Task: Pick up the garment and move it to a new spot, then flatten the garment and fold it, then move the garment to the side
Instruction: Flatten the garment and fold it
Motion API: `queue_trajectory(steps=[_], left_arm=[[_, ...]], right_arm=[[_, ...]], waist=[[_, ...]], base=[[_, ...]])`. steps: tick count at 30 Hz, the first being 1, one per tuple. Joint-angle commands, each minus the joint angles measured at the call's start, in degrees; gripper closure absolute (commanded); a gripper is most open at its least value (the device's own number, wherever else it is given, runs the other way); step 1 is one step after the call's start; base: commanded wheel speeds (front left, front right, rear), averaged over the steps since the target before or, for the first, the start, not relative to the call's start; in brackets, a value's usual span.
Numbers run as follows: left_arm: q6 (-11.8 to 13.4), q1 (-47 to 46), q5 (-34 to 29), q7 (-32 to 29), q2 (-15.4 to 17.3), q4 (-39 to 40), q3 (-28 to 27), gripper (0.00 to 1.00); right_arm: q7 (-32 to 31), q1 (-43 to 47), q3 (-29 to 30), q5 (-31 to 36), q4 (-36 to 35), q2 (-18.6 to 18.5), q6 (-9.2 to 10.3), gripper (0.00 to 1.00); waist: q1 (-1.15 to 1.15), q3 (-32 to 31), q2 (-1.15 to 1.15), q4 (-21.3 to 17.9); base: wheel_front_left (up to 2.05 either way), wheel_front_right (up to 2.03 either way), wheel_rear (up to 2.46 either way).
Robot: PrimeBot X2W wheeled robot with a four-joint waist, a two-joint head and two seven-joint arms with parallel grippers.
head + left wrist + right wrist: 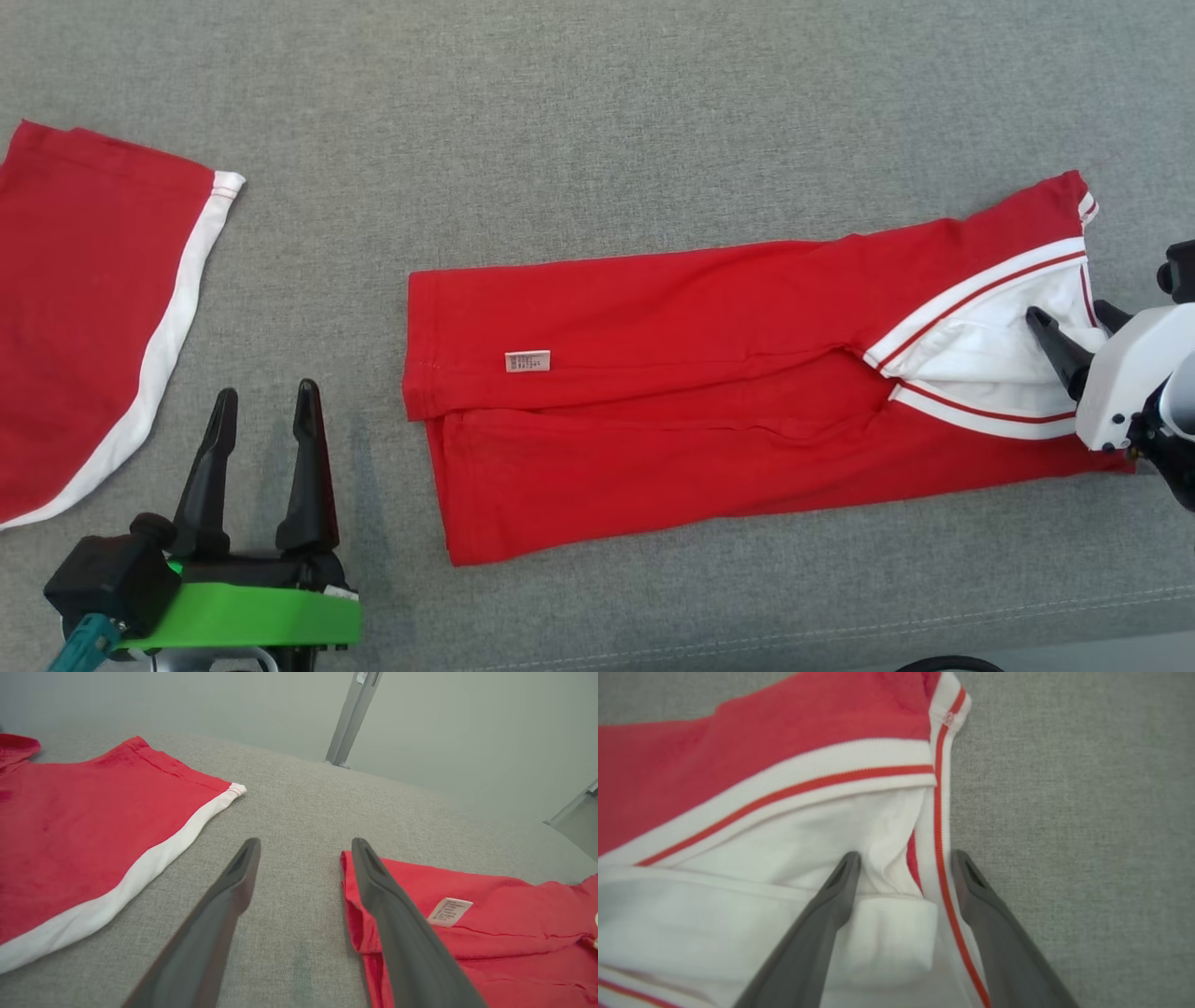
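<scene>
The red garment (653, 392) lies folded into a long band across the middle of the grey surface, a small white label (527, 361) facing up near its left end. Its white, red-striped collar (980, 355) sits at the right end. My right gripper (1072, 315) is open over that collar. In the right wrist view, the fingers of the right gripper (906, 856) straddle the striped trim (941, 826) at the garment's (784, 742) edge. My left gripper (267, 392) stands open at the lower left, just left of the garment's near corner (504, 914), holding nothing (304, 842).
A second red garment with a white stripe (84, 317) lies at the far left (84, 830). The grey fabric surface (597, 121) has a seam near its front edge (840, 635). A metal post (352, 718) stands beyond the far edge.
</scene>
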State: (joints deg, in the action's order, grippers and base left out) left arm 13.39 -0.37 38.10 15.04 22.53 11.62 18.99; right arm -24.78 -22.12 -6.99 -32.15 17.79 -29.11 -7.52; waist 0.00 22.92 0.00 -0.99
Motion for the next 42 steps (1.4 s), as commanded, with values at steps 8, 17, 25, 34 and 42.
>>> queue_trajectory(steps=[8,17,25,34,42], left_arm=[[-4.62,1.07,-3.86,0.16,-4.90,-2.69,-1.79,0.00],[-9.01,2.49,-5.14,0.16,-6.04,-7.66,-3.46,0.00],[-11.93,3.57,-6.14,0.16,-8.32,-11.52,-4.02,0.00],[-14.66,4.95,-7.93,0.17,-11.79,-15.15,-4.51,0.00],[-17.11,2.09,-10.43,0.16,-13.69,-18.35,-5.06,0.00]], right_arm=[[-4.65,0.10,-1.85,-6.35,4.58,0.58,0.08,0.00],[-4.18,1.53,0.22,-17.40,5.80,-4.78,0.16,1.00],[-2.87,4.50,10.92,-18.79,11.04,-11.87,0.09,1.00],[-5.01,8.42,17.57,-19.67,-0.25,-12.92,0.05,1.00],[-10.04,9.89,6.07,-18.95,-20.26,-4.82,0.04,1.00]], waist=[[0.00,0.84,0.00,1.00],[0.00,-1.51,0.00,0.50],[0.00,-4.89,0.00,1.30],[0.00,-8.47,0.00,1.54],[0.00,-8.98,0.00,1.19]], base=[[0.00,0.00,0.00],[0.00,0.00,0.00],[0.00,0.00,0.00],[0.00,0.00,0.00],[0.00,0.00,0.00]])
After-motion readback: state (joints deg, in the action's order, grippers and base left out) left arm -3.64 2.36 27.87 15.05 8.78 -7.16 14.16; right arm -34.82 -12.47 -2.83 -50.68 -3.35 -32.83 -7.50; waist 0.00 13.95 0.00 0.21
